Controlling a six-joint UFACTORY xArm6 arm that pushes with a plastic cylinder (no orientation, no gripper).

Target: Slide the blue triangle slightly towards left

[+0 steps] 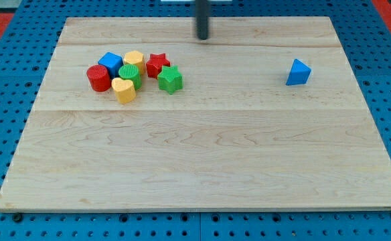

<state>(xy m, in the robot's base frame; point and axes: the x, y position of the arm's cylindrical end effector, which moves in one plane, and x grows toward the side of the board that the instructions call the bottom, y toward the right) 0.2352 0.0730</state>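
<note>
The blue triangle point(298, 72) sits alone on the wooden board point(202, 154) at the view's upper right. My tip point(202, 38) is near the board's top edge, about mid-width. It is well to the left of the blue triangle and a little above it in the view, not touching any block.
A tight cluster sits at the view's upper left: a red cylinder point(98, 77), a blue cube point(110, 63), a yellow hexagon-like block point(134, 59), a green cylinder point(130, 73), a yellow heart-like block point(123, 89), a red star point(157, 64) and a green star point(170, 79).
</note>
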